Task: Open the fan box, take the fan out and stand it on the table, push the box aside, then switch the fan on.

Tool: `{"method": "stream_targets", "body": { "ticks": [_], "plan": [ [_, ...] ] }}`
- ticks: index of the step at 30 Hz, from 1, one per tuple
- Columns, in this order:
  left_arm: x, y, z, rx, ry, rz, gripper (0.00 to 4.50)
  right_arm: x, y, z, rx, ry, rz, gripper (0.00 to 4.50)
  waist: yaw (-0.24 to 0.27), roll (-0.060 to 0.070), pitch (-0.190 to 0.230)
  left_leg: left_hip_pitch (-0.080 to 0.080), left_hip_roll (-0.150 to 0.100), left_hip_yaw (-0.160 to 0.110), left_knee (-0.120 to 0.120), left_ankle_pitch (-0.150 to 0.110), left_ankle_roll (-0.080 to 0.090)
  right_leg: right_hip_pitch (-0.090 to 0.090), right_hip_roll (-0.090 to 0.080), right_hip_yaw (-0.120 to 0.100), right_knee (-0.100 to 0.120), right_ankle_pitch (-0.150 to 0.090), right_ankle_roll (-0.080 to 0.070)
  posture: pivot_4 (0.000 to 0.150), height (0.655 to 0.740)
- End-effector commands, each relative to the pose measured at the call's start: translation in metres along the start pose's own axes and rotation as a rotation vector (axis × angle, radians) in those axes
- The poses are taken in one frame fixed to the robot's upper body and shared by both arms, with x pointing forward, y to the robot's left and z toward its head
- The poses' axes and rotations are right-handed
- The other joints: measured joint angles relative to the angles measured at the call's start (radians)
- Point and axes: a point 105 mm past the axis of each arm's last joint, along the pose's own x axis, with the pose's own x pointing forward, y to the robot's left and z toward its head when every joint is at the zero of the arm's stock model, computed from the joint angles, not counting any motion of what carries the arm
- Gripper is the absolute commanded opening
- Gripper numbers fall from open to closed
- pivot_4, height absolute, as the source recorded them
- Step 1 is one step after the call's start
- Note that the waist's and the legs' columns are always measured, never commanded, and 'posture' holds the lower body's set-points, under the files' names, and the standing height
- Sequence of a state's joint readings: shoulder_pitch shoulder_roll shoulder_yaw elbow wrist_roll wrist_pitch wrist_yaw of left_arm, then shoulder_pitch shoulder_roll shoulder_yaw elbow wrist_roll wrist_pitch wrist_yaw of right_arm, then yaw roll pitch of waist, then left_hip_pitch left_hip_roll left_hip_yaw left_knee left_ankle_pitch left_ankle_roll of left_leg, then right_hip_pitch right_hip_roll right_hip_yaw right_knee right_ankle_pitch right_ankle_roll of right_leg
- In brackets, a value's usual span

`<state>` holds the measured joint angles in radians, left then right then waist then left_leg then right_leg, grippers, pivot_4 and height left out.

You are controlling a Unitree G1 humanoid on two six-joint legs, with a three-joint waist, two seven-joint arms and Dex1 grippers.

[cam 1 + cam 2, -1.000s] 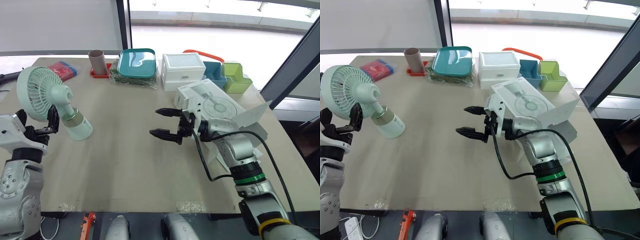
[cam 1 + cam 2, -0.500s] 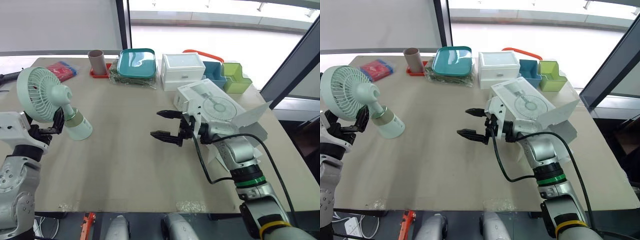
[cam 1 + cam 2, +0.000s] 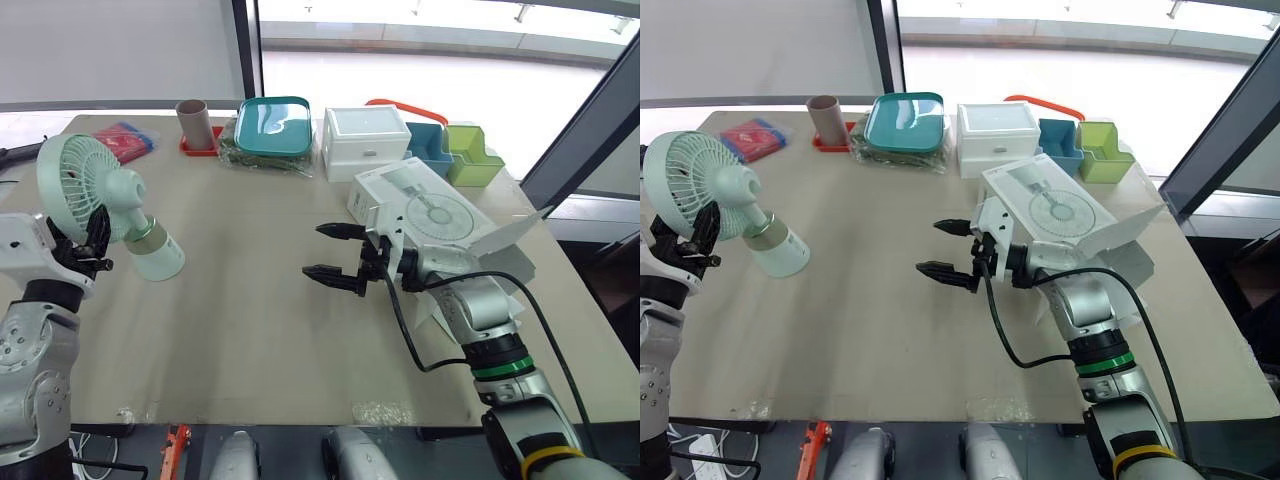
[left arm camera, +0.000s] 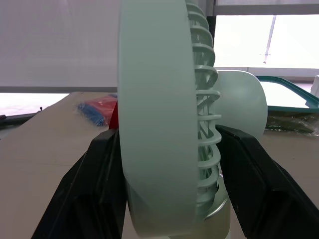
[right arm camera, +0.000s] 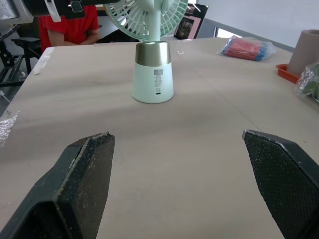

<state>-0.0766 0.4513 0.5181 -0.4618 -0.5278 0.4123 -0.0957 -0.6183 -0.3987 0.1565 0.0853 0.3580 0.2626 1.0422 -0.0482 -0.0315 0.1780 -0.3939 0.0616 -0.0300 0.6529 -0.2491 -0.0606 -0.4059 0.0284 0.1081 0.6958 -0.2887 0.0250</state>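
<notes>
The left end effector point(image 4: 167, 137) clasps the head of the fan point(image 3: 122, 192), one black finger on each face; the fan stands on its base near the desk's left edge. The right end effector point(image 3: 316, 250) hangs wide open above the middle of the beige desk point(image 3: 240, 340), just beside the opened fan box point(image 3: 432, 208) near the right edge. A tube point(image 3: 192, 120), teal tray point(image 3: 272, 125), white drawer unit point(image 3: 365, 140) and bins point(image 3: 470, 155) line the back edge under bright windows point(image 3: 430, 60).
</notes>
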Motion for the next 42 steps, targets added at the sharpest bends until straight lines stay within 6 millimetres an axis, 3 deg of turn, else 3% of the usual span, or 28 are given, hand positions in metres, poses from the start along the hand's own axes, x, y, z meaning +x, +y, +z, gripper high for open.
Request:
{"method": "stream_targets", "body": {
  "ticks": [1, 4, 8, 13, 19, 29, 36, 42],
  "plan": [
    [-0.001, 0.005, 0.006, 0.023, -0.023, 0.017, 2.50, -0.004, -0.001, 0.015, -0.056, -0.034, -0.010, 4.50, 0.000, 0.000, 0.000, 0.000, 0.000, 0.000, 0.000, 0.000, 0.000, 0.000, 0.000, 0.000, 0.000, 0.000, 0.000, 0.150, 0.7400],
    [-0.001, 0.006, 0.004, 0.028, -0.018, 0.025, 2.50, -0.004, -0.001, 0.015, -0.055, -0.032, -0.009, 4.50, 0.000, 0.000, 0.000, 0.000, 0.000, 0.000, 0.000, 0.000, 0.000, 0.000, 0.000, 0.000, 0.000, 0.000, 0.000, 0.150, 0.7400],
    [-0.001, 0.008, 0.006, 0.035, -0.032, 0.046, 2.05, -0.004, -0.001, 0.014, -0.055, -0.029, -0.008, 4.50, 0.000, 0.000, 0.000, 0.000, 0.000, 0.000, 0.000, 0.000, 0.000, 0.000, 0.000, 0.000, 0.000, 0.000, 0.000, 0.150, 0.7400],
    [-0.002, 0.004, 0.007, 0.023, -0.040, 0.025, 1.95, -0.004, 0.000, 0.014, -0.056, -0.027, -0.006, 4.50, 0.000, 0.000, 0.000, 0.000, 0.000, 0.000, 0.000, 0.000, 0.000, 0.000, 0.000, 0.000, 0.000, 0.000, 0.000, 0.150, 0.7400],
    [-0.002, -0.017, 0.027, -0.077, -0.151, -0.069, 1.95, -0.003, -0.005, 0.016, -0.062, -0.030, -0.029, 4.50, 0.000, 0.000, 0.000, 0.000, 0.000, 0.000, 0.000, 0.000, 0.000, 0.000, 0.000, 0.000, 0.000, 0.000, 0.000, 0.150, 0.7400],
    [-0.002, -0.060, 0.040, -0.145, -0.203, -0.218, 1.95, 0.007, -0.011, 0.023, -0.070, -0.041, -0.039, 4.50, 0.001, -0.001, 0.001, -0.002, 0.000, -0.001, 0.000, 0.000, 0.000, -0.001, -0.001, -0.001, 0.000, 0.000, 0.000, 0.150, 0.7400],
    [0.001, -0.098, 0.043, -0.196, -0.204, -0.341, 1.95, 0.024, -0.009, 0.035, -0.081, -0.064, -0.023, 4.50, 0.000, -0.001, 0.001, -0.002, 0.000, -0.001, 0.000, 0.000, 0.000, -0.001, -0.001, -0.001, 0.000, 0.000, 0.000, 0.150, 0.7400],
    [0.002, -0.117, 0.035, -0.217, -0.174, -0.383, 1.95, 0.039, -0.012, 0.043, -0.111, -0.044, -0.043, 4.50, 0.000, -0.001, 0.001, -0.003, -0.001, -0.001, 0.000, 0.000, 0.000, -0.002, -0.001, -0.001, 0.000, 0.000, 0.000, 0.150, 0.7400]
  ]
}}
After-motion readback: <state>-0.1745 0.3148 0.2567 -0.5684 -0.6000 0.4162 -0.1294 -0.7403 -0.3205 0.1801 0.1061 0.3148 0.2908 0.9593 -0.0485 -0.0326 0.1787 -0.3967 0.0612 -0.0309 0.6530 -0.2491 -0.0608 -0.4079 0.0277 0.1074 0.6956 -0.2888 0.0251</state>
